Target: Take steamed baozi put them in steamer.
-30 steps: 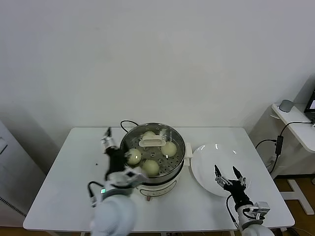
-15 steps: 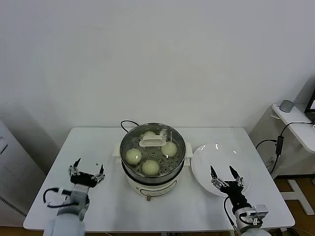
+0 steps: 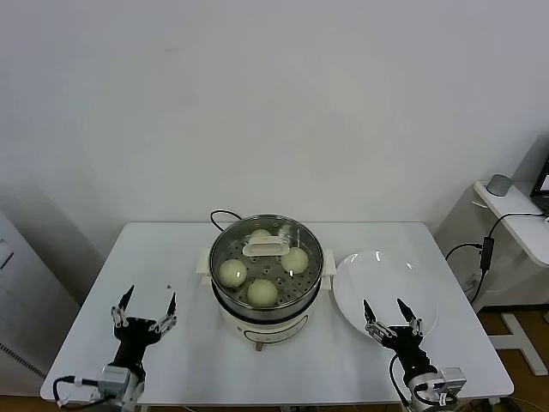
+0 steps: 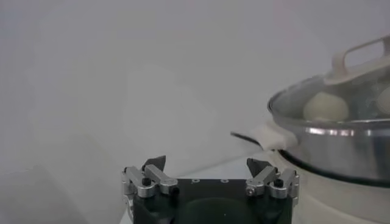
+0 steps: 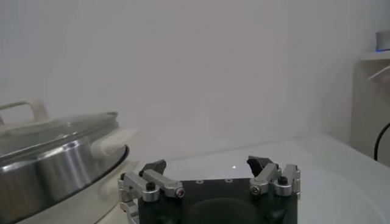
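The steamer [image 3: 257,319] stands mid-table, a shiny steel pot on a white base. A glass lid with a white handle [image 3: 266,249] sits on it. Through the lid I see several cream-white baozi [image 3: 232,272] on the perforated tray. My left gripper [image 3: 144,311] hovers open and empty over the front-left of the table, well apart from the pot. My right gripper [image 3: 390,318] is open and empty over the front edge of the white plate [image 3: 386,279]. From the left wrist, the gripper [image 4: 206,164] faces the wall, with the steamer [image 4: 341,149] and a baozi [image 4: 326,106] off to the right. From the right wrist, the gripper [image 5: 207,164] has the steamer [image 5: 55,170] off to one side.
A black cord [image 3: 225,215] runs from behind the pot. A white side table [image 3: 515,215] with a grey object [image 3: 497,184] and a hanging cable [image 3: 485,249] stands at the right. A grey cabinet [image 3: 17,292] stands left of the table.
My left arm has pulled back from the steamer's side to the front-left of the table. My right gripper has drifted slightly toward the front edge. Both stay open.
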